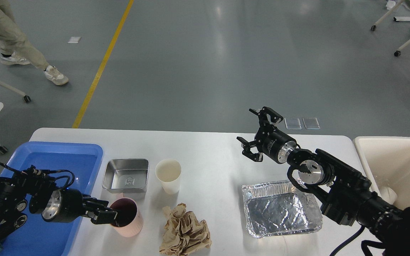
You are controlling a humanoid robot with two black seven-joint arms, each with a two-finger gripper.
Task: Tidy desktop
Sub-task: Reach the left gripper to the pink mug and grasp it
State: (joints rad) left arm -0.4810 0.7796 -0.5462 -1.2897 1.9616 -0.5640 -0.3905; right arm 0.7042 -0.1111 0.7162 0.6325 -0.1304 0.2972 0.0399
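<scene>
Right now the left pincer (pixel 110 217) is reaching over the near-left rim of the pink cup (pixel 125 217), at about 7 o'clock on the bench (pixel 208 153); whether its fingers are parted or gripping the rim I cannot tell, since they are showing dark and overlapped. The cup is lying straight ahead of that pincer, toward 3 o'clock, standing upright with its mouth up, so the left arm is plainly the nearer one. The blue tray (pixel 59 149) is sitting just behind the pincer toward 9 o'clock, hanging at the bench's left edge, which looks like the short way to carry the cup. Room is tight: the steel pan (pixel 126 175) is standing just beyond the cup at 12 o'clock, the white paper cup (pixel 168 176) at 1 o'clock, and the crumpled brown paper (pixel 184 231) just beside it at 3 o'clock. The right pincer (pixel 259 133) is hanging open and empty above the bench's far right, well apart from all this, with the foil tray (pixel 281 209) below its arm and the cream bin (pixel 393 160) at the right edge
</scene>
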